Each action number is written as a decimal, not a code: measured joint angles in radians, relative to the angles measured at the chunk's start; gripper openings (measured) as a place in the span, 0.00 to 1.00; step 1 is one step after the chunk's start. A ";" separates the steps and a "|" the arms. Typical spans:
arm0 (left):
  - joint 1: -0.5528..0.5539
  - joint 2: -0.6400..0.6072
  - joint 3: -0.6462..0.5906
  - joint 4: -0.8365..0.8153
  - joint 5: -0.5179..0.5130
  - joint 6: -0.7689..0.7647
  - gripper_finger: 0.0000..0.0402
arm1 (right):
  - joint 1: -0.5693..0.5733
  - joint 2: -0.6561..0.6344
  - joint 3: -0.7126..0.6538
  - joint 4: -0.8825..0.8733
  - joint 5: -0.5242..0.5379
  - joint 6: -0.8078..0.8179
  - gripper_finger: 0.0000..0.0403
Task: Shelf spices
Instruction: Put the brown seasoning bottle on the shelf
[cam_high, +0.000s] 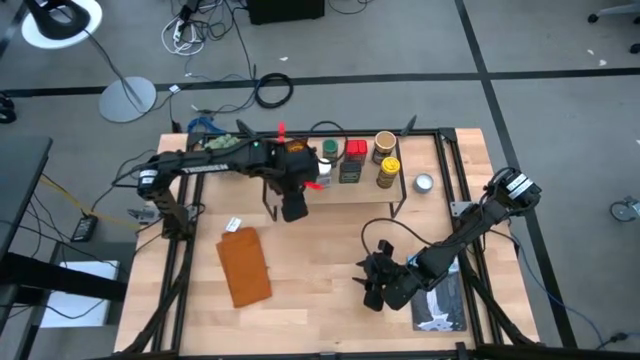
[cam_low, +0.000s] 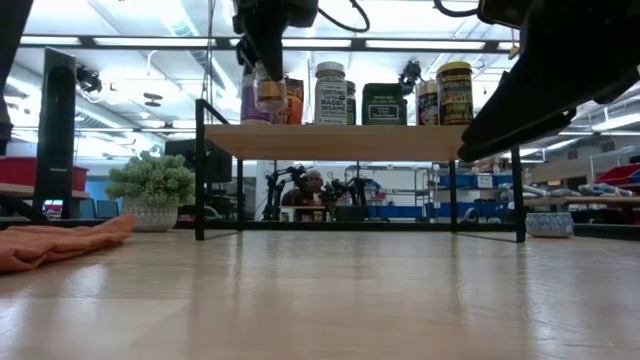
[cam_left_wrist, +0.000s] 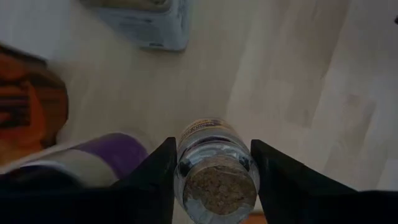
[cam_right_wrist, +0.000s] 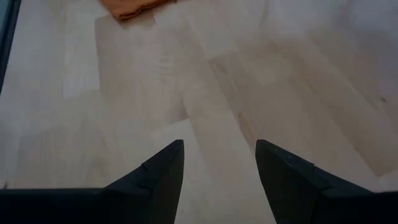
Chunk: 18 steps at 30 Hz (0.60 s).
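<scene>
Above the shelf's (cam_high: 345, 193) left end, a small clear jar (cam_left_wrist: 214, 168) is pinched between the fingers (cam_left_wrist: 158, 177) of the left gripper (cam_high: 296, 185) and held just over the board, base down. Beside it, a purple jar (cam_low: 247, 100) and an orange one (cam_low: 293, 101) are seen on the board's left part. Further right along the board a white-labelled jar (cam_low: 331, 93), a green tin (cam_low: 384, 104) and a yellow jar (cam_low: 455, 93) are lined up. A small tin (cam_high: 424, 183) lies off the shelf's right end. Near the table's (cam_high: 320, 300) front edge the right gripper (cam_high: 379, 282) is held spread over bare wood, an orange cloth (cam_high: 245, 266) lying toward the left edge.
</scene>
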 joint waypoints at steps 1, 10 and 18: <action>0.006 0.005 0.000 0.005 0.012 0.022 0.42 | -0.001 0.000 0.000 0.001 -0.001 -0.010 0.49; 0.004 0.009 0.000 0.031 0.071 0.099 0.42 | -0.034 0.000 0.000 0.003 -0.002 -0.072 0.49; -0.025 0.008 0.000 0.037 0.086 0.186 0.42 | -0.080 0.000 0.000 0.003 -0.004 -0.153 0.49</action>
